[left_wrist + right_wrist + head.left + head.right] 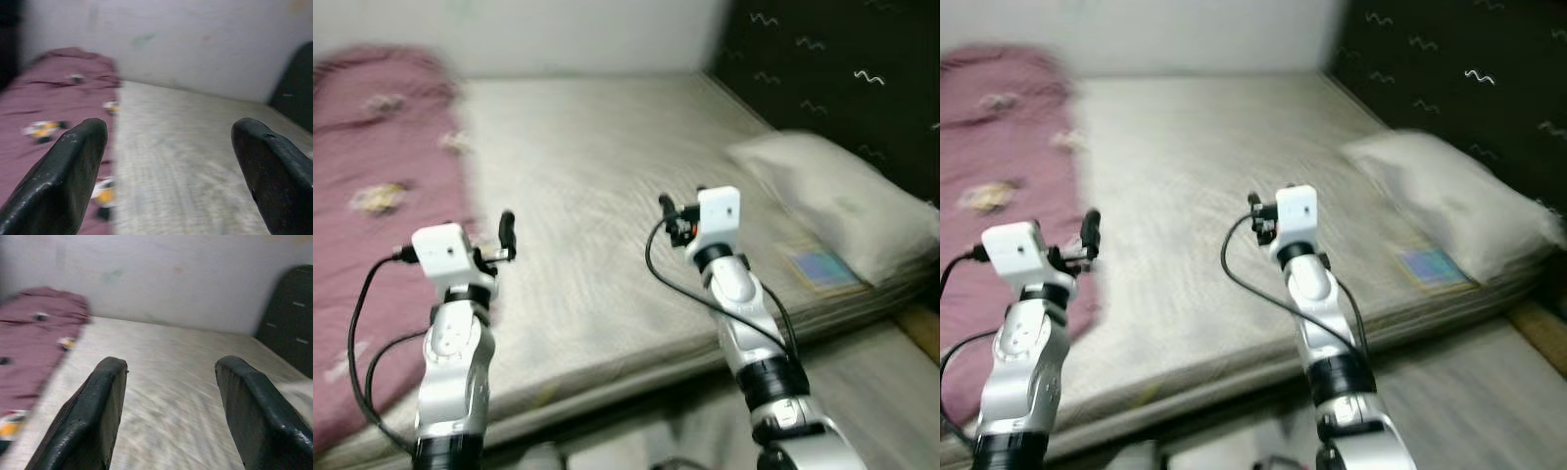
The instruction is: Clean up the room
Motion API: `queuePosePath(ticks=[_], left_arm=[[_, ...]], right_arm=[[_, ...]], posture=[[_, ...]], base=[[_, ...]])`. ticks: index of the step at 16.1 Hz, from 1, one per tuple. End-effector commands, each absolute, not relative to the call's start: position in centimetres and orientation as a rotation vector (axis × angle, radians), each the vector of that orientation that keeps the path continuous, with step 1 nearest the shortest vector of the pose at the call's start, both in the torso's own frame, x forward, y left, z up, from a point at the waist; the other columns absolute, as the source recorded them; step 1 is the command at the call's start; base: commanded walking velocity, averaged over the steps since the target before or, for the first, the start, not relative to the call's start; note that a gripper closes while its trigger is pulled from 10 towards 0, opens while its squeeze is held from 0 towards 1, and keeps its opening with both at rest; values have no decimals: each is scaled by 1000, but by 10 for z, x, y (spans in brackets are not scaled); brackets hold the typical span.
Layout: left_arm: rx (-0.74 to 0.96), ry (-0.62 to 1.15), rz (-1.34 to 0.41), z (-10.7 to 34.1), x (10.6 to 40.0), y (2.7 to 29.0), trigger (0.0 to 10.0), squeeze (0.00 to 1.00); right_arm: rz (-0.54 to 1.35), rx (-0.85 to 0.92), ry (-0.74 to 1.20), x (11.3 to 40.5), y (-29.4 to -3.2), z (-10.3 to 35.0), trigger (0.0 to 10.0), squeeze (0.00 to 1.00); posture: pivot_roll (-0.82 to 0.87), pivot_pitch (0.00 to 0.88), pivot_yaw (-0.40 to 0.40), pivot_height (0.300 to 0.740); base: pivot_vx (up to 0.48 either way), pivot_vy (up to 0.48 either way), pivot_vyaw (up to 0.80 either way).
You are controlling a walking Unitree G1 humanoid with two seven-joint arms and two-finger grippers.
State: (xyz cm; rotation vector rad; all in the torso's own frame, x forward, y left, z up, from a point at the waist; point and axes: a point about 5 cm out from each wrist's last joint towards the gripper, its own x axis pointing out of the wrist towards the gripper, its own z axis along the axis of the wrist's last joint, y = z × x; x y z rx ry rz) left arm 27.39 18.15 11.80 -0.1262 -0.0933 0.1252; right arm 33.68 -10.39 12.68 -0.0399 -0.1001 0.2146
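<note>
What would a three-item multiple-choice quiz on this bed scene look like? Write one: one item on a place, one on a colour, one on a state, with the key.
1. Where does the pillow lie on the mattress?
A. On the robot's right, by the dark headboard
B. On the robot's left, on the blanket
C. On the floor

2. What colour is the blanket?
A. Blue
B. Dusty pink-maroon
C. Green

3. How do the fingers of the left end effector and the right end effector stand?
A. Both shut on cloth
B. One open, one shut
C. Both open, holding nothing

Key: 1 A, the eye views show the pillow at the right edge next to the headboard. 2 B, the blanket covering the left side is pink-maroon with small pale patches. 3 C, each wrist view shows two fingers wide apart with bare bed between them.
</note>
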Motion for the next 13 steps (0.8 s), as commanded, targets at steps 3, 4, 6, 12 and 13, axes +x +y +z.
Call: queuePosePath(ticks=[3, 4, 6, 12, 13], left_arm=[[-127, -85, 99, 117, 275, 173, 10000, 0], [-127, -85, 99, 117, 275, 173, 10000, 0], [-130, -83, 100, 116, 275, 173, 10000, 0], [-148, -83, 87, 117, 276, 171, 10000, 0], [-152, -78, 95, 117, 276, 172, 10000, 0]], right_arm=[[194, -46, -93, 338, -113, 125, 10000, 0], [194, -46, -92, 338, -112, 125, 10000, 0], [194, -45, -89, 338, -112, 124, 10000, 0], [185, -28, -85, 339, -113, 124, 10000, 0], [184, -27, -86, 339, -113, 124, 10000, 0]], posture=[[6, 0, -70, 740], [6, 0, -70, 740], [6, 0, -70, 740], [4, 0, -74, 740], [2, 0, -71, 740]], base=[[0, 295, 694], [0, 442, 587], [0, 446, 541], [0, 442, 0], [0, 442, 0]])
